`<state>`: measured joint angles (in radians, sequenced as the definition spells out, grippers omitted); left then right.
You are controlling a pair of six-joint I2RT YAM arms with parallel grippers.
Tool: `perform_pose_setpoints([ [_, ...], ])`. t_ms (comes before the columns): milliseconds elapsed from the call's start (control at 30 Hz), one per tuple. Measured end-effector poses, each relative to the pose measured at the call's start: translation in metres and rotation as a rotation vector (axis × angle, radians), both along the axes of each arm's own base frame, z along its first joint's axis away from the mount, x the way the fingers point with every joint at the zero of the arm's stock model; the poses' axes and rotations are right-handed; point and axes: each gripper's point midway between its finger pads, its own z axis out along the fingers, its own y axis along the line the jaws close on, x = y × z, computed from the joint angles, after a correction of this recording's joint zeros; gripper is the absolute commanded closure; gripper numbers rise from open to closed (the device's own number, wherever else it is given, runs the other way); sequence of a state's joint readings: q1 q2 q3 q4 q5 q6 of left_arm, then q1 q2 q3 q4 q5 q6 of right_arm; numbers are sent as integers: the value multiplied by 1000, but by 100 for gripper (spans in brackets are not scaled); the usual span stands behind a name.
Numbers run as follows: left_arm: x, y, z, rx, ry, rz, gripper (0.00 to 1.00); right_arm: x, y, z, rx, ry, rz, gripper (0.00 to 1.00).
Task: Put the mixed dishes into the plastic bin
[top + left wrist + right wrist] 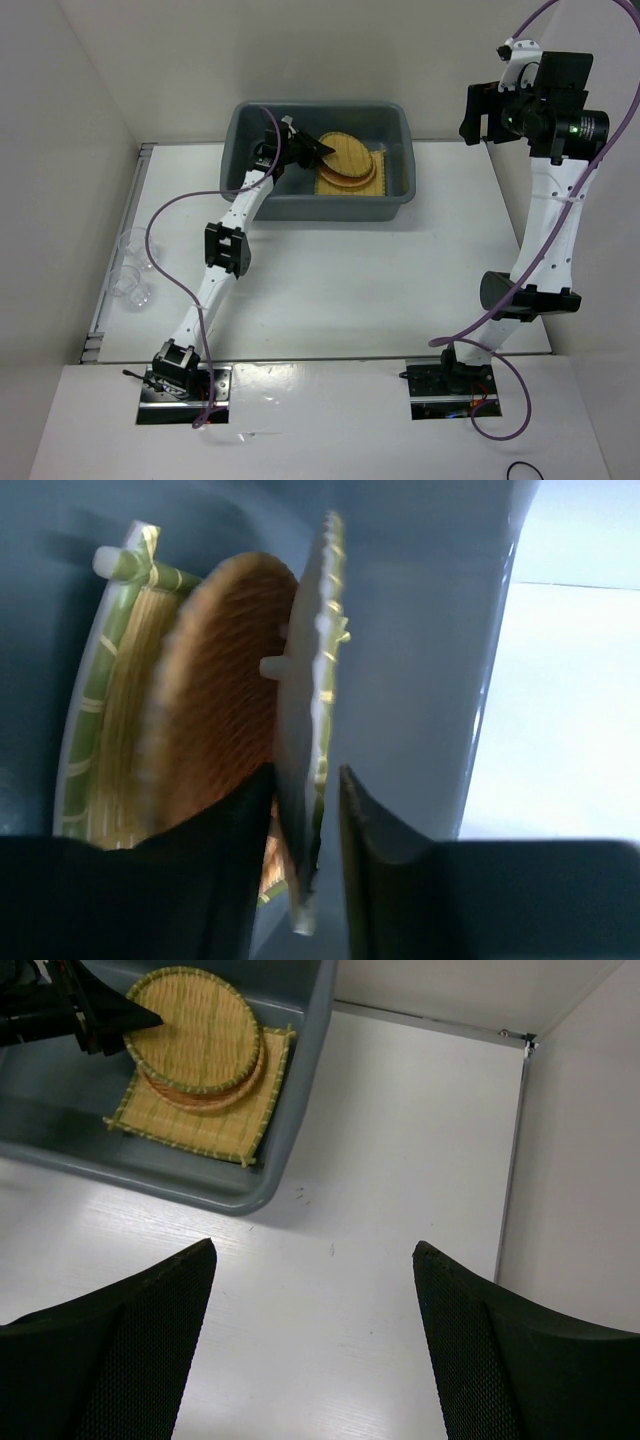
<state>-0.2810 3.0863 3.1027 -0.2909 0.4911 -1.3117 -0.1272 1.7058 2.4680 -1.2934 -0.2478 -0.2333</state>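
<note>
The round disc [310,680] sits rim-first between my left claw's [305,780] slightly parted fingers, inside the bin [320,208], above the mat [200,1125]. The cups [132,272] stand on the bench [350,280] at eight o'clock, nearer my left arm. My right claw [314,1247] is spread and empty.

Bin [398,205]: one. Square mat [215,1125]: one. Round discs: two, a green-rimmed top disc [195,1030] and an orange disc [205,1097]. Clear cups [130,290]: at least two, the exact count is hard to tell because the clear plastic blurs together. Dishes counted in all: five or more. Arms: two, left arm [225,250] and right arm [550,220]. Tools: two, left tool [305,780] and right tool [312,1255]. Purple cables: two, left cable [170,215] and right cable [480,320]. Table [400,290]: one.
</note>
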Motion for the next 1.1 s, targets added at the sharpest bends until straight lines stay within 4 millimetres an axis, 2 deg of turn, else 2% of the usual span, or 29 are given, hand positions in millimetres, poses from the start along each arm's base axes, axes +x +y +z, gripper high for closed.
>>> perform_pose_setpoints([
  [67,0,1,-1,4,5,2,50,0,0,0,0,-1,0,16],
  [267,-1,3,-8,20,32,11,33,0,1,1,1,-2,2,16],
  [333,-1,3,-9,22,39,14,21,-1,1,1,1,-2,3,16],
  [367,-1,3,-9,21,39,13,11,-1,1,1,1,-2,3,16],
  [467,-2,3,-9,20,45,14,0,-1,1,2,1,-4,4,16],
  [567,-4,7,-10,60,63,29,0,-3,3,4,4,-10,12,16],
  [633,-8,11,-3,106,78,46,0,-5,4,6,5,-17,20,16],
  [733,-14,21,24,191,63,86,0,-7,5,8,6,-23,25,16],
  [867,-25,30,92,222,-17,110,0,-8,6,9,6,-27,34,16],
  [967,-38,26,140,196,-96,78,0,-8,9,10,12,-29,50,16],
  [1033,-46,23,154,194,-125,50,0,-8,11,10,17,-30,59,16],
  [1100,-56,14,150,201,-116,8,0,-9,14,10,26,-31,75,16],
])
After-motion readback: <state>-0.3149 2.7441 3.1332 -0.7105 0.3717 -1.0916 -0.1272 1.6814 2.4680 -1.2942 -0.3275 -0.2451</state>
